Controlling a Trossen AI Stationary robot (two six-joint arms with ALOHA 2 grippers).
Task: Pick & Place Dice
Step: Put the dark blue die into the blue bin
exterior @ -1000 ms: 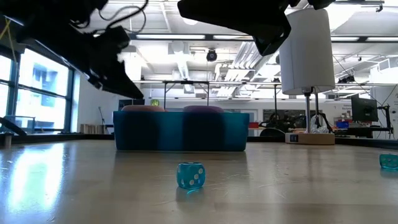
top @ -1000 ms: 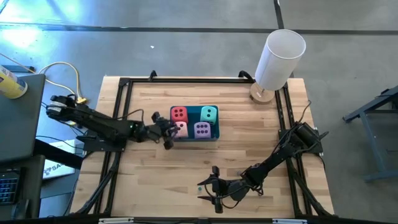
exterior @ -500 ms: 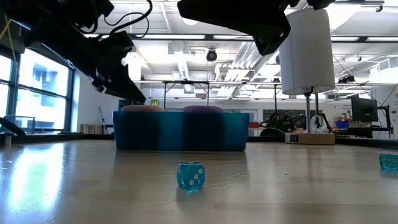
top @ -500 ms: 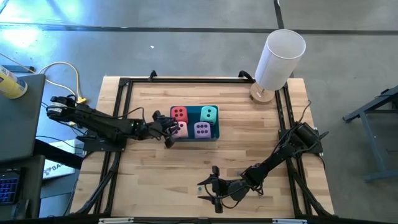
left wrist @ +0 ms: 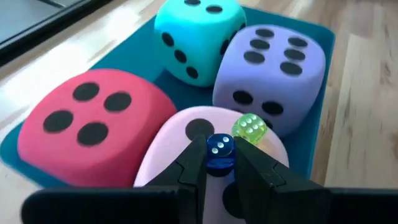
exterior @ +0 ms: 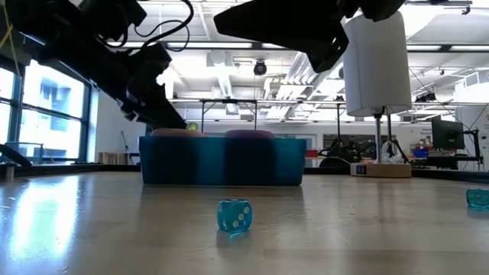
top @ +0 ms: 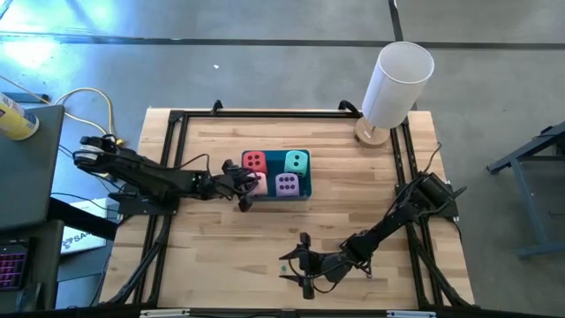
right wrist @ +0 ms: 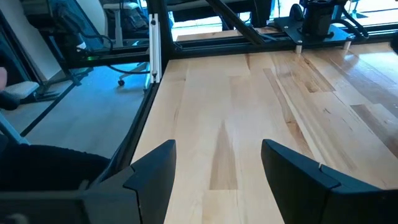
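A blue tray (top: pixel 308 187) at the table's middle holds four soft dice: red (top: pixel 254 161), teal (top: pixel 297 162), pink (top: pixel 259 183) and purple (top: pixel 286 184). They also show in the left wrist view: red (left wrist: pixel 87 127), teal (left wrist: pixel 196 37), purple (left wrist: pixel 273 68), pink (left wrist: pixel 180 134). My left gripper (top: pixel 244 184) is over the tray's left side, above the pink die, shut on a tiny blue dotted cube (left wrist: pixel 220 149). A tiny yellow-green cube (left wrist: pixel 249 129) rests on the pink die's top. My right gripper (top: pixel 296 265) is open and empty near the front edge. My left gripper pinches the tiny blue cube by two opposite sides (left wrist: pixel 219 163) between its fingertips (left wrist: pixel 198 163). The fingers reach in from the table's left, slanting down. The cube is held just above the pink die's top; whether it touches that die cannot be told.
A tiny teal cube (exterior: pixel 234 216) lies on the bare wood near my right gripper, and another (exterior: pixel 477 198) lies farther right. A white cylinder on a wooden base (top: pixel 397 84) stands at the far right corner. Black rails (top: pixel 177 141) frame the table.
My left gripper has moved slightly down and toward the table's right edge, over the pink die, staying shut on the tiny blue cube.
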